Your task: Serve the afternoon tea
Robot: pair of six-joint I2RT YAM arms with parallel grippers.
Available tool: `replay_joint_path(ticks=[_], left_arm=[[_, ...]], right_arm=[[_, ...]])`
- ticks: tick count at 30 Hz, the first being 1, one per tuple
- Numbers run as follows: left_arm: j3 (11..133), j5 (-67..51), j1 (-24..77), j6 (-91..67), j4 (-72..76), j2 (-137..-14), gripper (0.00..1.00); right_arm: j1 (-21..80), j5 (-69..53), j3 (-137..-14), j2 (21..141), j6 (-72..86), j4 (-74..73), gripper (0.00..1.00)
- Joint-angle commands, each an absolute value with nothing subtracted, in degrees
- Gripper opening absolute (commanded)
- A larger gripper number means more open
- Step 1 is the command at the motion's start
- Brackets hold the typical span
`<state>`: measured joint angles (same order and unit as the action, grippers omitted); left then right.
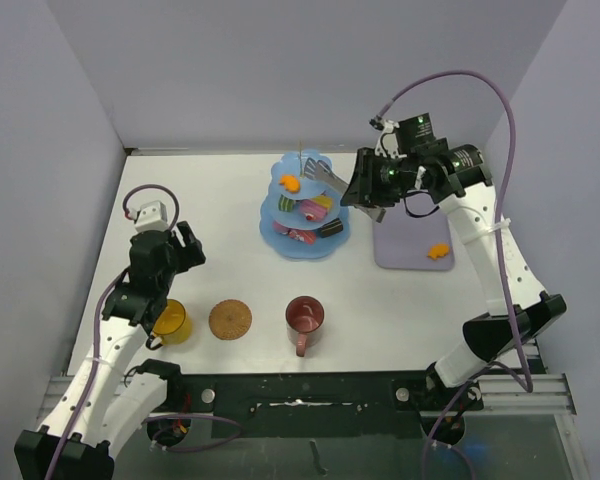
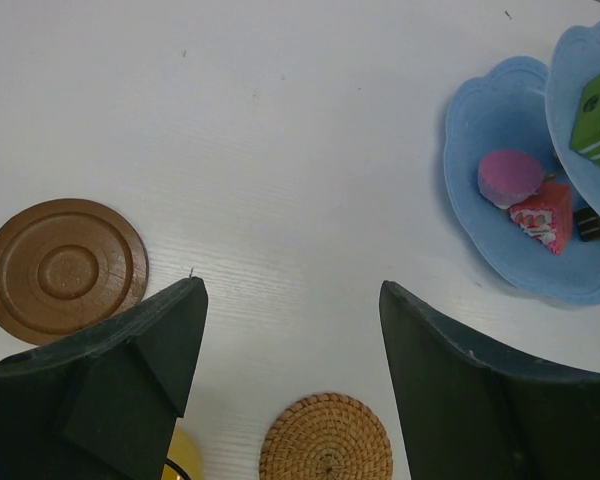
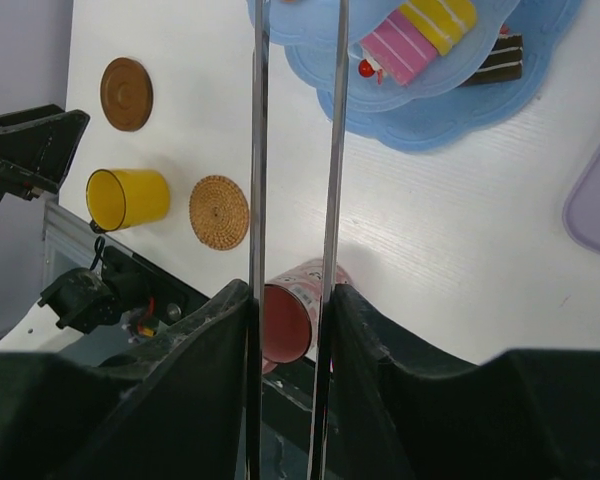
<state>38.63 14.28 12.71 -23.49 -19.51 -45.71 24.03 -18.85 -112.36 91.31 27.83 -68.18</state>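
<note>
Holding tongs, right pincer beside stand

Blue three-tier stand, cakes on its tiers, mid-table toward the far edge. Along my near edge: yellow mug, woven coaster, red mug, mugs upright.

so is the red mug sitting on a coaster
No, the dark-red mug stands directly on the table, apart from the woven coaster.

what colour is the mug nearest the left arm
Yellow: the mug shows best in the right wrist view, beside the woven coaster.
</note>
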Motion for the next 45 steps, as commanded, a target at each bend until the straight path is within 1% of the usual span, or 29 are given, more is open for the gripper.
replay_joint_path(ticks=[1, 5, 9, 15, 21, 27, 32, 41, 45], left_arm=[[41.8, 13.5, 12.9, -22.6, -15.7, -45.6, 0.68], [41.7, 13.4, 12.9, -22.7, -15.4, -45.7, 0.68], [41.2, 13.0, 12.9, -23.3, -14.8, -45.9, 0.68], [41.0, 13.0, 13.0, -23.5, -14.0, -46.1, 0.68], [40.7, 13.1, 13.0, -23.4, -13.1, -46.0, 0.68], [40.8, 12.1, 13.0, -24.0, -11.4, -47.8, 0.68], [41.1, 11.4, 13.0, -25.0, -10.7, -48.2, 0.68], [39.8, 12.5, 12.9, -22.2, -9.0, -46.9, 0.69], [40.7, 12.6, 12.9, -21.9, -9.5, -46.7, 0.69]], right_arm=[[22.5, -21.8, -110.7, 87.7, 28.6, -67.3, 0.34], [20.1, -22.4, -107.7, 84.2, 28.7, -68.7, 0.33], [15.1, -23.1, -102.9, 79.8, 28.8, -69.5, 0.33], [4.8, -20.1, -96.4, 76.8, 26.5, -73.0, 0.33], [-9.8, -16.0, -86.5, 75.1, 23.7, -76.1, 0.32], [-16.6, -11.5, -80.8, 74.7, 23.0, -76.7, 0.32], [-17.0, -10.1, -79.0, 75.9, 24.5, -76.1, 0.32], [-17.0, -8.1, -75.9, 77.6, 25.2, -72.2, 0.34], [-17.0, -8.5, -77.0, 79.4, 25.4, -69.9, 0.35]])
